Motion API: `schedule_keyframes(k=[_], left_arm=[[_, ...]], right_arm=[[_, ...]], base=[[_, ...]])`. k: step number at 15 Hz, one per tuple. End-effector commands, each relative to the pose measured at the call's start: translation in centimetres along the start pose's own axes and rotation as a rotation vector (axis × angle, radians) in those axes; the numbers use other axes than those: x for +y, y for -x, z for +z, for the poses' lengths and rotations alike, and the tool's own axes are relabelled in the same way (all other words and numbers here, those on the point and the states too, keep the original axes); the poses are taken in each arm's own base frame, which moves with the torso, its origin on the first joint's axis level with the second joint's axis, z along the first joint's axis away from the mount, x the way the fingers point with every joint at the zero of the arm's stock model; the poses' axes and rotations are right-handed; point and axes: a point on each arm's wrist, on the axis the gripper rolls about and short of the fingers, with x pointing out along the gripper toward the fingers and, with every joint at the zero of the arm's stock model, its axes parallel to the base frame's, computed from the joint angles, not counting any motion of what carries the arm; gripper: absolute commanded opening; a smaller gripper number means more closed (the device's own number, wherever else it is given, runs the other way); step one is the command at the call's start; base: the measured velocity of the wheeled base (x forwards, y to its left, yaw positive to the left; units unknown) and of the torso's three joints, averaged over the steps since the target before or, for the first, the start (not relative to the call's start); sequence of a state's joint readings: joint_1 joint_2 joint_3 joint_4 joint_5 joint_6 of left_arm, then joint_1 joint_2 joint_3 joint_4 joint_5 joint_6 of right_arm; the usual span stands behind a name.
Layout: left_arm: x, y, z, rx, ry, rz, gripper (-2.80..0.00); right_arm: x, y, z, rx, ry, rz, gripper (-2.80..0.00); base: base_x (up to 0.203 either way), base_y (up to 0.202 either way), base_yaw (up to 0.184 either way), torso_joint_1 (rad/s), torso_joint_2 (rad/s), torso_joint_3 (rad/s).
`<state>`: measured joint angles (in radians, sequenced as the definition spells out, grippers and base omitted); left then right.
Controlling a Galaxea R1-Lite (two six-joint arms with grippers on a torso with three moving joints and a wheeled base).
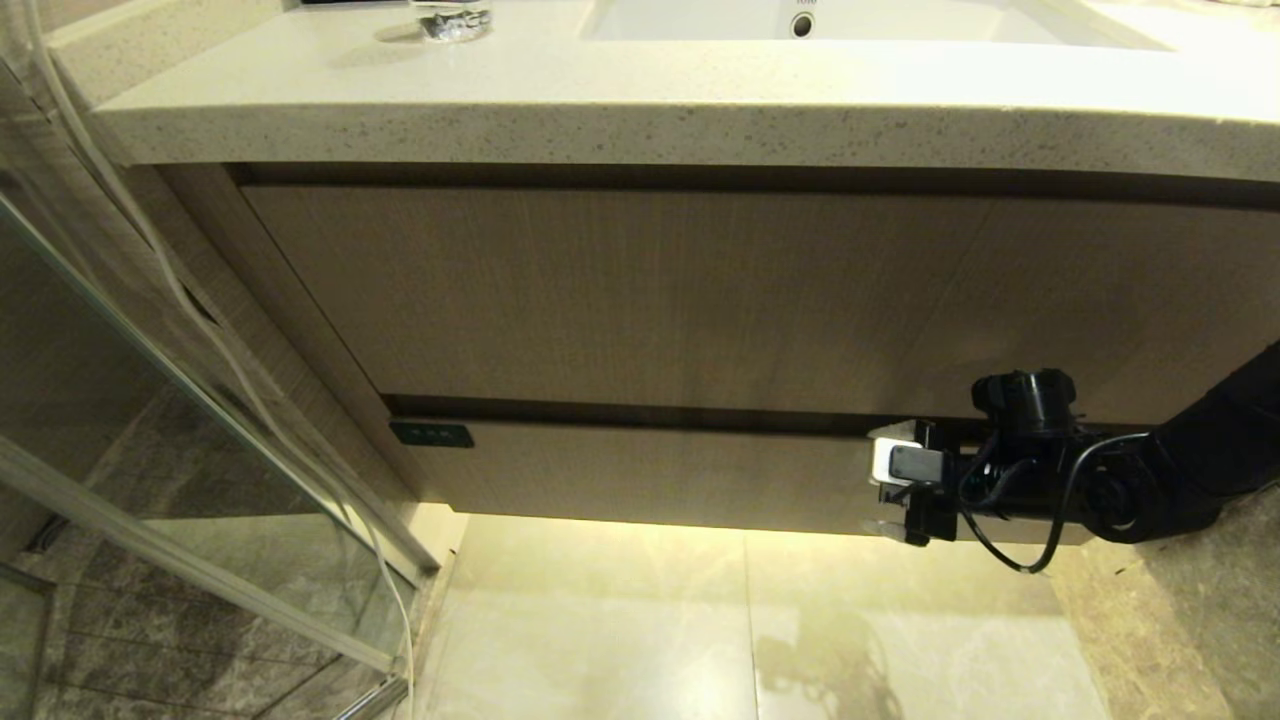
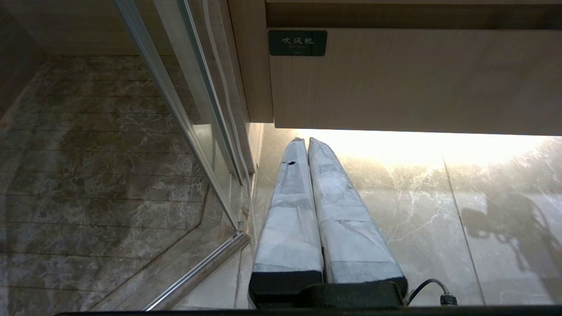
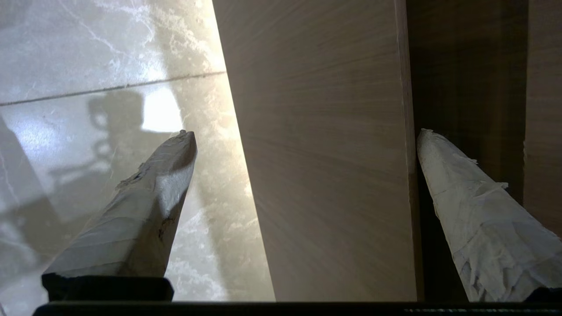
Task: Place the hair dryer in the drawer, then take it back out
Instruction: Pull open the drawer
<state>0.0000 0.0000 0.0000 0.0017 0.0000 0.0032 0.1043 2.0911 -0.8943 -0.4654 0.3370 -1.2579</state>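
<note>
The drawer (image 1: 650, 470) is the low wood-grain front with a dark green label (image 1: 431, 434), and it stands closed. My right gripper (image 1: 885, 485) is at the drawer's right part, open wide across the front's height. In the right wrist view one fingertip (image 3: 423, 136) sits at the dark gap along one edge of the drawer (image 3: 325, 175). The other fingertip (image 3: 186, 140) is past the opposite edge, over the floor. My left gripper (image 2: 306, 140) is shut and empty, low over the floor near the labelled corner (image 2: 297, 42). The hair dryer is out of view.
A taller plain wood-grain front (image 1: 650, 290) sits above the drawer, under a speckled countertop (image 1: 640, 110) with a sink basin (image 1: 900, 25). A glass shower door (image 1: 200, 450) with a metal frame stands at the left. Pale marble floor (image 1: 700, 620) lies below.
</note>
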Motion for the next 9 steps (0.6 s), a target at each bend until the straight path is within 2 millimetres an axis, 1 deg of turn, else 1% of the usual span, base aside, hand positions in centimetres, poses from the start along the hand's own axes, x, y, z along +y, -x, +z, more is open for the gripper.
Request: schedule_keyframes(k=[1,4,8,9], left_arm=[[0.0,0.0,0.0,0.0,0.0,0.0,-2.8],[0.0,0.0,0.0,0.0,0.0,0.0,-2.8],[0.0,0.0,0.0,0.0,0.0,0.0,-2.8],[0.0,0.0,0.0,0.0,0.0,0.0,-2.8]], right_arm=[[0.1,0.9,0.4,-0.005,0.012,-0.004,0.0],[0.3,1.6,0.6,-0.001,0.013,-0.006,0.0],[1.7,2.8,0.5,0.044,-0.009,0.038,0.0],[1.4,3.1,0.7,0.037,-0.008,0.025,0.0]], base=[[0.0,0.0,0.0,0.0,0.0,0.0],[0.0,0.0,0.0,0.0,0.0,0.0],[0.0,0.0,0.0,0.0,0.0,0.0],[0.0,0.0,0.0,0.0,0.0,0.0]])
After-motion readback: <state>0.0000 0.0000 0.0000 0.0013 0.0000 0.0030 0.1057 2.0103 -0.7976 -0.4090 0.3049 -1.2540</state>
